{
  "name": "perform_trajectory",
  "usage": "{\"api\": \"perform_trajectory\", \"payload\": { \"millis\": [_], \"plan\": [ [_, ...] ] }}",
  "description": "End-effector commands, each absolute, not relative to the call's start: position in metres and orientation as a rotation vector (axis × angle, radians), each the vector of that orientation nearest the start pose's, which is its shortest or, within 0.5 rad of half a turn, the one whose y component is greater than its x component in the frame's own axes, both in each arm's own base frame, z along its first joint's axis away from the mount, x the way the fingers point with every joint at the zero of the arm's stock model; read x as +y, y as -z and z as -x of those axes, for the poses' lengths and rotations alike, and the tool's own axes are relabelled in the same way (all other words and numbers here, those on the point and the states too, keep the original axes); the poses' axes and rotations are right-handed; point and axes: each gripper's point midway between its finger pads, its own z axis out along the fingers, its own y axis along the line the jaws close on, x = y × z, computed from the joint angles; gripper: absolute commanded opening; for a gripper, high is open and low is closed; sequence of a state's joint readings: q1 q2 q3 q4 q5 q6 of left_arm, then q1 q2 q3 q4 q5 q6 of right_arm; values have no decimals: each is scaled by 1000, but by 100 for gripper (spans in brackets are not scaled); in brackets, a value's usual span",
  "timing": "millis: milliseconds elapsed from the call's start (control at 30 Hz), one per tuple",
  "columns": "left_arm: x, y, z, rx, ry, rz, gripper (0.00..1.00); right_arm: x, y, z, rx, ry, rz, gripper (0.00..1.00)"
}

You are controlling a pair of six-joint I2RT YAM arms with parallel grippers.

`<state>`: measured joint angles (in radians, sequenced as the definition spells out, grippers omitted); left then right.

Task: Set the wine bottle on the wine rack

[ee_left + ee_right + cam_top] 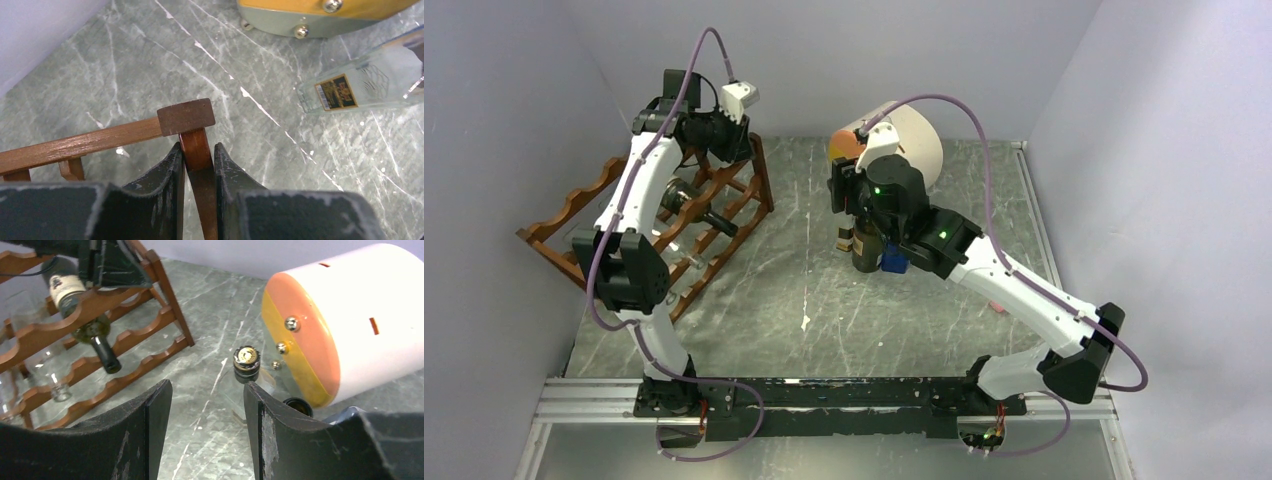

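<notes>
- Upright bottle (865, 258) mid-table, right of rack (574, 205), under right gripper (207, 390), jaws parted, empty.
- Rack's post (186, 116) clamped by left gripper (197, 150).
- Probably heavy, rigid, slick, breakable glass; best gripped around neck, firmly.

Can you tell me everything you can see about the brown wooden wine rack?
The wine rack is glossy reddish-brown wood. It is an open frame of wavy rails in several tiers, joined by straight posts. It stands on the grey marbled table at the far left, turned at an angle near the wall. A dark green bottle with a pale label lies in it, neck pointing outward, and a clear glass bottle lies lower down. The left gripper is shut on a corner post, just under a square end block.
</notes>
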<state>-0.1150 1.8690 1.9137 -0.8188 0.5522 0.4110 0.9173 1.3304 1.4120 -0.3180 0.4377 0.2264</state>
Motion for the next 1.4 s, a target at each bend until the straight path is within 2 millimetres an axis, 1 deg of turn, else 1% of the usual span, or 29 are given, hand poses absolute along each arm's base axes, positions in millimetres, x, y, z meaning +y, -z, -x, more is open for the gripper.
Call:
{"api": "perform_trajectory", "payload": {
  "millis": [0, 133, 167, 200, 233, 267, 300, 400, 433, 500, 633, 733, 867, 967, 1000, 1033, 1067, 1200, 1300, 1367],
  "plan": [
    [-170, -291, -439, 1803, 618, -1069, 7, 267, -354, -322, 1812, -261, 210, 57],
    [-172, -296, -432, 1766, 628, -1094, 7, 252, -345, -332, 1844, -154, 156, 53],
    [-172, -297, -433, 1766, 624, -1088, 7, 247, -343, -334, 1849, -130, 138, 53],
    [-170, -297, -436, 1777, 612, -1066, 10, 243, -341, -336, 1854, -108, 123, 52],
    [-169, -297, -439, 1787, 596, -1042, 17, 239, -338, -339, 1862, -88, 112, 52],
    [-167, -297, -441, 1796, 582, -1022, 30, 235, -336, -341, 1868, -71, 98, 52],
    [-165, -297, -443, 1803, 571, -1004, 40, 232, -334, -343, 1872, -58, 85, 53],
    [-163, -305, -446, 1805, 553, -968, 63, 229, -327, -348, 1889, -51, 84, 53],
    [-162, -309, -447, 1803, 542, -950, 68, 230, -326, -350, 1891, -64, 92, 53],
    [-159, -323, -447, 1781, 514, -920, 72, 231, -322, -351, 1898, -62, 100, 53],
    [-156, -355, -438, 1726, 483, -870, 74, 230, -316, -353, 1916, -45, 104, 49],
    [-155, -383, -423, 1685, 490, -811, 74, 226, -309, -352, 1931, -25, 104, 48],
    [-161, -424, -389, 1603, 593, -715, 75, 224, -299, -349, 1953, -17, 113, 49],
    [-164, -442, -362, 1556, 669, -639, 74, 227, -289, -348, 1977, -22, 138, 49],
    [-164, -446, -354, 1544, 693, -614, 74, 228, -285, -347, 1988, -25, 147, 49],
    [-164, -443, -346, 1550, 724, -582, 73, 228, -279, -346, 2005, -19, 156, 48],
    [-165, -449, -335, 1523, 742, -571, 73, 229, -275, -345, 2019, -19, 167, 47],
    [-172, -445, -296, 1498, 861, -562, 72, 225, -265, -339, 2061, 3, 188, 42],
    [-179, -436, -270, 1488, 932, -601, 71, 224, -268, -336, 2050, -12, 201, 28],
    [-180, -427, -260, 1499, 946, -597, 71, 226, -270, -333, 2047, -36, 222, 18]
  ]
}}
